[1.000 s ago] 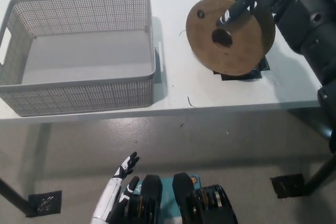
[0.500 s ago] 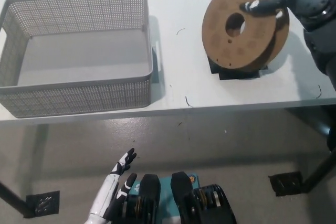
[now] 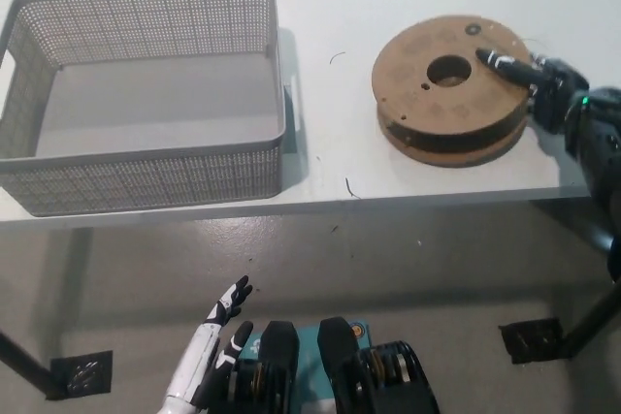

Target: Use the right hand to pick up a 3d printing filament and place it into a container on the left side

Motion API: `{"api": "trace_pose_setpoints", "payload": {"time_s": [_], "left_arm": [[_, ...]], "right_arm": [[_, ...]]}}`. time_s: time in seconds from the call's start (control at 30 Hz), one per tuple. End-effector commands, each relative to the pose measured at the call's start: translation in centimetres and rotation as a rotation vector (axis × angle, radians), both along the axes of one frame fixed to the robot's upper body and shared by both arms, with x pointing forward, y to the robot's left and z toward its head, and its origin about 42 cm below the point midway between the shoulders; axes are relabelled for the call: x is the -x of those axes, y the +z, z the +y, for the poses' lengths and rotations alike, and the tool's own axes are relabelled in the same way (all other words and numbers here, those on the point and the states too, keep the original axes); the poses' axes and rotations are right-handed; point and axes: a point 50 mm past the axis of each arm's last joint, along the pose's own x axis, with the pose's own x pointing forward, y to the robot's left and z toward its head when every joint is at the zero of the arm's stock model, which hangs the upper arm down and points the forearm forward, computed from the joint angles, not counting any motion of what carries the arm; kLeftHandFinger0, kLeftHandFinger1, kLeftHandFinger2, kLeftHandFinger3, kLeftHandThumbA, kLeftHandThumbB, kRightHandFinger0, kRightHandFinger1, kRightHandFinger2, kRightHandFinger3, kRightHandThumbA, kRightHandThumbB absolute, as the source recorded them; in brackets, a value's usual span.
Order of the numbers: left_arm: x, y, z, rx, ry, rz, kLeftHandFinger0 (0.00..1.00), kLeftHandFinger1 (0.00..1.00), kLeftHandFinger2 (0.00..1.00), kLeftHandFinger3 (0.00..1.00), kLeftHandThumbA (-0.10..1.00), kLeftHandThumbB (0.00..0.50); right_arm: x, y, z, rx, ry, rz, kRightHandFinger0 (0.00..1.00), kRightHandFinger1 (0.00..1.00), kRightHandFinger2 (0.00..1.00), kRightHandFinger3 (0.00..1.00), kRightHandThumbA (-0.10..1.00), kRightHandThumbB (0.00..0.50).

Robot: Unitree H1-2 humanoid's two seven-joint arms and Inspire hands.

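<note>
A brown cardboard filament spool (image 3: 427, 113) lies flat on the white table (image 3: 330, 143) at the right, its centre hole facing up. My black right hand (image 3: 539, 84) is at the spool's right rim, open, with one finger stretched onto the top face near the hole. The grey mesh basket (image 3: 146, 167) stands on the left of the table with nothing in it. My white left hand (image 3: 215, 336) hangs low at the picture's bottom left, below the table edge, fingers apart and holding nothing.
Two thin stray strands (image 3: 347, 187) lie on the table between basket and spool. The table's front edge (image 3: 320, 208) runs across the middle of the picture, with grey floor below it. A black table foot (image 3: 532, 341) shows at the lower right.
The spool has gone from standing tilted in my right hand to lying flat on the table. My right hand has dropped to its right rim. The left hand has barely moved.
</note>
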Motion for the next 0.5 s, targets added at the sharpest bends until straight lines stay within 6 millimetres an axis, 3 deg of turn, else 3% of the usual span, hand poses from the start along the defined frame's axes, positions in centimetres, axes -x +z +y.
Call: {"api": "trace_pose_setpoints", "payload": {"time_s": [0.0,0.13,0.23,0.33,0.47], "left_arm": [[-0.3,1.2,0.0,0.016,-0.009,-0.076,1.0,1.0,1.0,1.0,1.0,0.199],[-0.4,1.2,0.0,0.007,-0.01,-0.08,1.0,1.0,1.0,1.0,1.0,0.18],[-0.4,1.2,0.0,0.006,-0.008,-0.078,1.0,1.0,1.0,1.0,1.0,0.176],[-0.3,1.1,0.0,0.01,-0.011,-0.073,1.0,1.0,1.0,1.0,1.0,0.171],[-0.1,1.0,0.1,0.007,-0.01,-0.068,1.0,1.0,1.0,1.0,1.0,0.178]], "right_arm": [[-2.5,7.6,1.7,-0.718,-0.15,-0.206,0.0,0.11,0.61,1.0,-0.1,0.07],[-2.5,7.6,2.7,-0.868,-0.168,-0.196,0.0,0.08,0.66,1.0,-0.1,0.066],[-2.7,8.3,3.7,-0.963,-0.145,-0.228,0.0,0.1,0.66,1.0,-0.1,0.093],[-2.8,9.0,4.3,-1.06,-0.118,-0.249,0.0,0.14,0.65,0.96,-0.1,0.078],[-3.1,10.2,5.2,-1.136,-0.108,-0.294,0.0,0.17,0.65,1.0,-0.1,0.086]]}}
